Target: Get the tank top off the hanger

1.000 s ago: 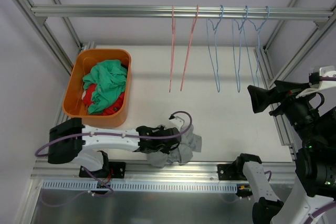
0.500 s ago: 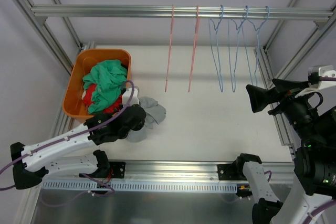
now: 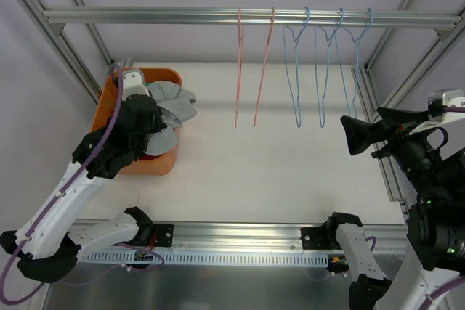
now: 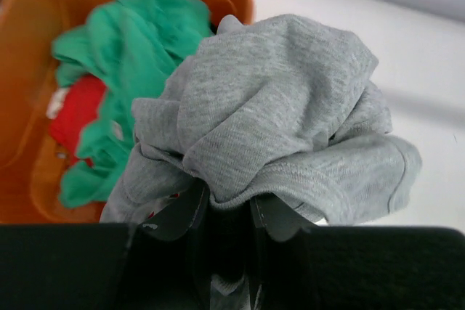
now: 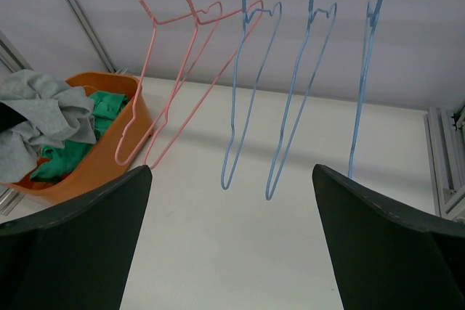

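Your left gripper [image 4: 225, 212] has swung over the orange bin [image 3: 154, 162], jaws clamped on the bunched gray tank top [image 4: 283, 128]. Your right gripper [image 5: 231, 173] hangs wide open.

White table [image 3: 290, 172]; aluminium rail [image 3: 145, 14]; pale walls [image 3: 29, 121]

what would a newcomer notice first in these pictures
The bunched grey tank top, clamped in the left gripper, hangs over the orange bin at the far left of the table. Green and red clothes lie in that bin. Behind, two pink hangers and three blue hangers dangle bare from the metal rail.
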You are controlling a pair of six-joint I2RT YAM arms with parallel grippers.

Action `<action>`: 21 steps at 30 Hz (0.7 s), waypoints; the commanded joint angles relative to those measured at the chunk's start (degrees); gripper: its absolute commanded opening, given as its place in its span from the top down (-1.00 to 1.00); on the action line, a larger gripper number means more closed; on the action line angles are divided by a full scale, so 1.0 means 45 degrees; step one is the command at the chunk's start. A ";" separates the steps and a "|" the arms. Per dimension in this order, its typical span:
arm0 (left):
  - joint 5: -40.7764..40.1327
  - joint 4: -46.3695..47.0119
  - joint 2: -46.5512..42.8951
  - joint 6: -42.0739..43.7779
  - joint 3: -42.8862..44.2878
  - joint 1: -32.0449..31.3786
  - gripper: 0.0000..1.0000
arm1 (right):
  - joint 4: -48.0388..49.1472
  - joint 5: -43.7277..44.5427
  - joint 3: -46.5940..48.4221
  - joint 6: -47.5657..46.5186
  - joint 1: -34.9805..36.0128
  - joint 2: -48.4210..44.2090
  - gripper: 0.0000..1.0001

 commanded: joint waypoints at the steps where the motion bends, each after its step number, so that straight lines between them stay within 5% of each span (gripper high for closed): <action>1: 0.0782 0.0003 0.1014 0.1007 0.1185 0.2303 1.00 | 0.0977 -0.0396 0.0158 0.0334 0.0052 0.0067 -0.99; 7: 0.3591 0.0062 0.2773 0.0269 0.1676 0.5787 1.00 | 0.1445 -0.0884 -0.0174 0.0549 0.0071 -0.0031 -0.99; 12: 0.6017 0.1583 0.4277 -0.0690 -0.0195 0.8698 1.00 | 0.2323 -0.1917 -0.0856 0.1134 0.0071 -0.0129 -0.99; 21: 0.5783 0.2991 0.6387 -0.2723 -0.2758 1.0537 1.00 | 0.3283 -0.3111 -0.1814 0.1741 0.0071 -0.0480 -0.99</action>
